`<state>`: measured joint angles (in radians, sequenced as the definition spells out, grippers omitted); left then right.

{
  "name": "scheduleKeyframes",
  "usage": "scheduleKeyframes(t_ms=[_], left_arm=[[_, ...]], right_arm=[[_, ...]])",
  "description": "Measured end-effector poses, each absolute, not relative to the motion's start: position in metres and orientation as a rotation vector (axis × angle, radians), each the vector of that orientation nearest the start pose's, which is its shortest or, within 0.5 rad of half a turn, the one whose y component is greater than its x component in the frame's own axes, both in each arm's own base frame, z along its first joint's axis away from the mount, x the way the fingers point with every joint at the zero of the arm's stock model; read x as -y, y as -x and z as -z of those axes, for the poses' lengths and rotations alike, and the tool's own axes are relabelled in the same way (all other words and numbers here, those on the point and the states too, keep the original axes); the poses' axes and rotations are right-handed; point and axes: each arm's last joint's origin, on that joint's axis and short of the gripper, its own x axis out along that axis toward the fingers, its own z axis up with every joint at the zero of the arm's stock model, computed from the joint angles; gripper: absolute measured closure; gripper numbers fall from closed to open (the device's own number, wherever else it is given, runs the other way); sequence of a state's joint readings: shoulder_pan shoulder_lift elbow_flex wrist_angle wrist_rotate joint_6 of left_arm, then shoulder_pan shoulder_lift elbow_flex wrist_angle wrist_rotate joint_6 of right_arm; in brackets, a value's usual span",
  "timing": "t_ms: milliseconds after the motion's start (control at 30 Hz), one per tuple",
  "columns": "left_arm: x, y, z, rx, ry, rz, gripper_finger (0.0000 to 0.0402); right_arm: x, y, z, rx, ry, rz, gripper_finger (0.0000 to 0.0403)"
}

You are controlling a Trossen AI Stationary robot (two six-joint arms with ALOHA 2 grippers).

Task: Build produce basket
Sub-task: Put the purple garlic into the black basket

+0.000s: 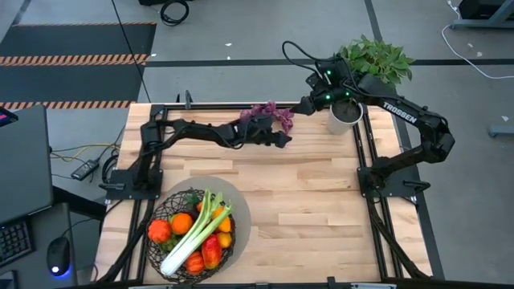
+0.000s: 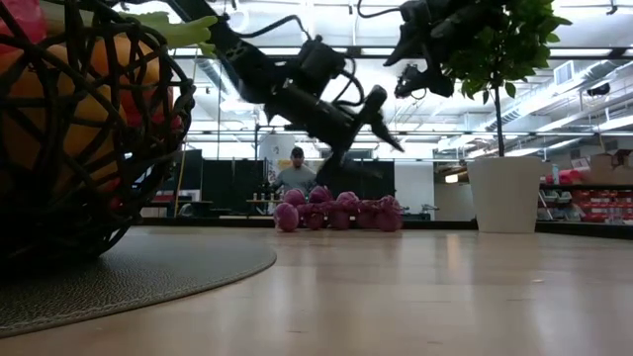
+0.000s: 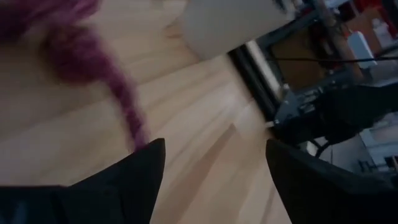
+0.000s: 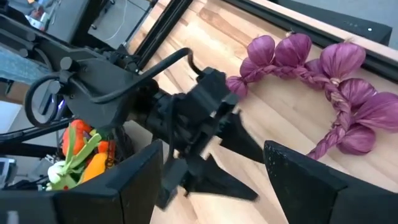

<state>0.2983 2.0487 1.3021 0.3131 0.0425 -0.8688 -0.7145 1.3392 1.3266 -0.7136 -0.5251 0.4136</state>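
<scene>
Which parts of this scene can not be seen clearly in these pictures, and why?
- Round dark wire basket, low view: left side cut off.
- Produce under the long green celery stalk: covered.
- Braided string of purple bulbs: left wrist view, blurred; high view, partly hidden by the left gripper.
- White plant pot: high view, partly covered by the right arm.

The table was pale wood planks on a grey concrete floor, where a black mat with orange-striped edges lay. Ceiling strip lights lit the room beyond; a person stood far back near dark partitions.
</scene>
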Motion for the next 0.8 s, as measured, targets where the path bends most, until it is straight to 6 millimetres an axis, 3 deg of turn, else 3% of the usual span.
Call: scheduleKeyframes(t_ms=[133, 433, 600, 800], left_arm=[[-0.14, -0.446, -0.18, -0.306, 0.851, -0.424, 0.0118], [-0.154, -0.457, -0.168, -0.61, 0.728, -0.588, 0.0118], [-0.157, -0.468, -0.177, -0.58, 0.706, -0.57, 0.0118], [-0.158, -0.467, -0.177, -0.597, 0.7, -0.577, 0.0118]], right_arm=[[0.168, -0.217, -0.356, -0.554, -0.839, 0.307, 0.0122], [0.166, -0.217, -0.356, -0.556, -0.91, 0.264, 0.0122], [0.165, -0.216, -0.354, -0.582, -0.925, 0.257, 0.0122], [0.164, -0.215, -0.353, -0.59, -0.929, 0.253, 0.0122]])
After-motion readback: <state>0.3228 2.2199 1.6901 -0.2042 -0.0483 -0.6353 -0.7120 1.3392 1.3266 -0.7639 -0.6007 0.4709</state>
